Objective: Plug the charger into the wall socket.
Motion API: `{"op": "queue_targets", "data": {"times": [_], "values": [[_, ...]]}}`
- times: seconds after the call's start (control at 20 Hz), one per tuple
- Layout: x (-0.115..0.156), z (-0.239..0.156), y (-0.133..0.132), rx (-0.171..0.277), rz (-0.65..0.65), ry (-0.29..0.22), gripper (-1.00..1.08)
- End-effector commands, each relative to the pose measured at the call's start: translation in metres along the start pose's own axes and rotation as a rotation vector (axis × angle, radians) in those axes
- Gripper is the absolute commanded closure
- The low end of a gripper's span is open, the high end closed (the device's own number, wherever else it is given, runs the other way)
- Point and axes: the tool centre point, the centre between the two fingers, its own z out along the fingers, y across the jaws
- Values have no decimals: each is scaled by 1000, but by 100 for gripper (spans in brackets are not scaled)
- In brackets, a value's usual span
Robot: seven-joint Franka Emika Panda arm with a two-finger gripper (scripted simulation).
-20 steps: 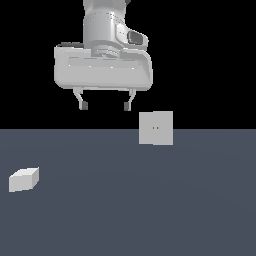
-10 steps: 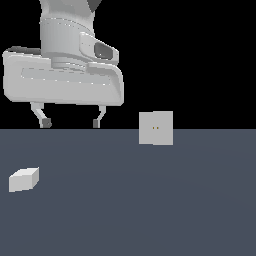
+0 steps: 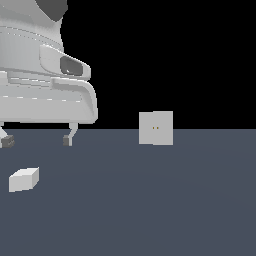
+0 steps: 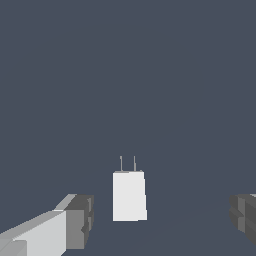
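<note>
Hovering spread wide and empty, tool (image 3: 35, 141) above and just beyond charger (image 3: 23, 180), fingers straddling it for a side grip. Lying flat on desk (image 3: 150, 210), well apart from wall socket (image 3: 156, 128), prongs free for insertion.

Bare sim scene, not a real room. Flat untextured slate-grey floor (image 3: 175, 200) fills the lower half of the exterior view, pure black void above the horizon. Objects are plain flat-shaded primitives: off-white block charger (image 3: 23, 179) at lower left, square grey wall socket (image 3: 156, 128) standing alone at centre right. No wall around it, no furniture, no clutter.
</note>
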Motion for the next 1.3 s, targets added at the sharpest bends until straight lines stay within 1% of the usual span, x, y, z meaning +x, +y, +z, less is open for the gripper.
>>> {"op": "queue_targets", "data": {"times": [0.0, 0.3, 0.8, 1.25], "values": [[-3, 5, -8, 3, -16, 14, -92], [-6, 12, -19, 5, -38, 30, -92], [-6, 15, -20, 4, -39, 30, -92], [-16, 46, -19, 3, -39, 30, -92]]}}
